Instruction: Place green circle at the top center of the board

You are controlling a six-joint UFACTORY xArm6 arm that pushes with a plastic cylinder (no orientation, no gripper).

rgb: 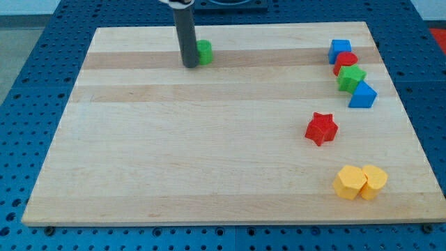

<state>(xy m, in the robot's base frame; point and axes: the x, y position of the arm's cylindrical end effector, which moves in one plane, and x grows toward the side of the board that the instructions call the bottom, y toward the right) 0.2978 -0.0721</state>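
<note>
The green circle [204, 51] is a small green cylinder near the view's top, a little left of the board's centre line. My tip [189, 65] is at the end of the dark rod and stands right against the circle's left side, partly hiding it. The wooden board [209, 153] fills most of the view.
At the view's upper right a blue block [339, 49], a red round block [345, 63], a green star [351, 77] and a blue triangle-like block [362, 95] sit in a tight row. A red star [321, 127] lies right of centre. Two yellow blocks [359, 182] touch at lower right.
</note>
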